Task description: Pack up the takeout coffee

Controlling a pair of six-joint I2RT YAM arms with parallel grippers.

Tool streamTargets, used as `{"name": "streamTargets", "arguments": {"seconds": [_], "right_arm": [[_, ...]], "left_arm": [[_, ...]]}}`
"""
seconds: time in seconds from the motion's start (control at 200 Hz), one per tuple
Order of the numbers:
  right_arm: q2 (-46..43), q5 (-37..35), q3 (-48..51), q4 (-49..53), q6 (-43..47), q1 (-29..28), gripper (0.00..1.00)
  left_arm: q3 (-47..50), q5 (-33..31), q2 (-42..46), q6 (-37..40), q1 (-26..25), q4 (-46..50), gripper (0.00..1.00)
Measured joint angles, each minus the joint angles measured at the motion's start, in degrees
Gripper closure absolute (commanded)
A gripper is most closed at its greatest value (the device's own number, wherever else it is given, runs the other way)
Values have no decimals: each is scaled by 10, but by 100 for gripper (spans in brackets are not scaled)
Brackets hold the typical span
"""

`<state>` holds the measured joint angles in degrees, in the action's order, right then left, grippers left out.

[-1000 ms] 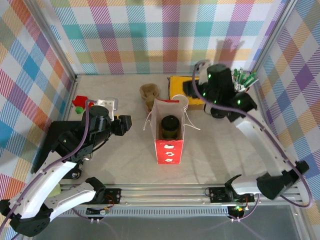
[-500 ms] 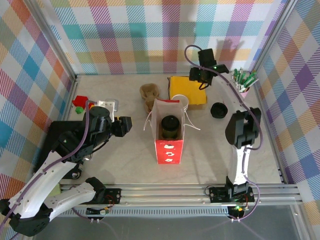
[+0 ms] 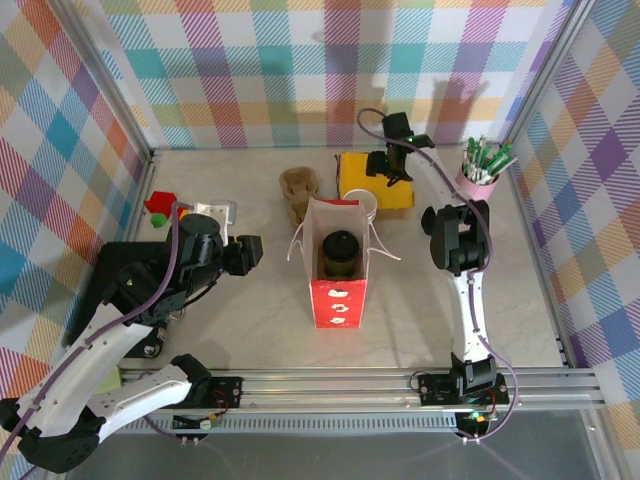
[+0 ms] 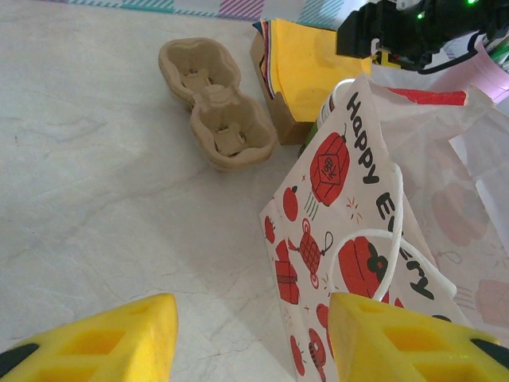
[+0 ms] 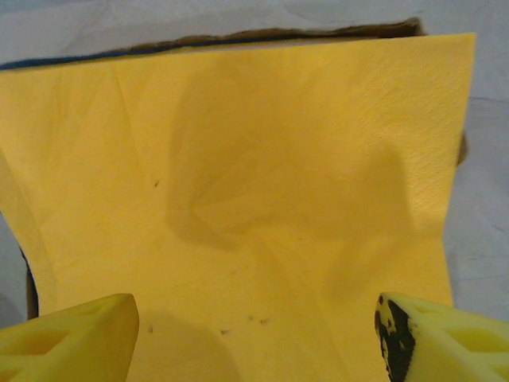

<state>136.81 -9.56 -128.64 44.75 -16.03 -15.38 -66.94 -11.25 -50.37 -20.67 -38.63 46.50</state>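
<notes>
Takeout coffee [image 3: 340,248], dark lid on, stands upright inside red-and-white gift bag [image 3: 337,300], mid-table [image 3: 415,320]. Left gripper [image 3: 248,252] at bag's 9 o'clock, near but not touching, fingers parted, nothing between them. Right gripper [image 5: 258,338] hangs over yellow napkin stack [image 3: 352,172] at bag's 1 o'clock, fingers spread wide, empty. White-rimmed cup [image 3: 363,204] just behind bag, 12 o'clock. Brown pulp carrier [image 3: 298,190] at 11 o'clock. Pink pen pot [image 3: 478,180] at 2 o'clock, near wall.
</notes>
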Motion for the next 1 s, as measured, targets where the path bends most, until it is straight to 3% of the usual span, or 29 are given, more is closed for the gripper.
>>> {"name": "streamTargets", "arguments": {"seconds": [0.385,0.555,0.695,1.0], "right_arm": [[62,9,-23,11,0,0,23],[73,11,-23,13,-1,1,37],[73,13,-24,12,-1,3,54],[73,18,-30,12,3,4,67]], "left_arm": [[0,0,7,-8,-3,2,48],[0,0,7,-8,-3,4,48],[0,0,7,-8,-3,5,48],[0,-4,14,-10,-3,16,48]]}}
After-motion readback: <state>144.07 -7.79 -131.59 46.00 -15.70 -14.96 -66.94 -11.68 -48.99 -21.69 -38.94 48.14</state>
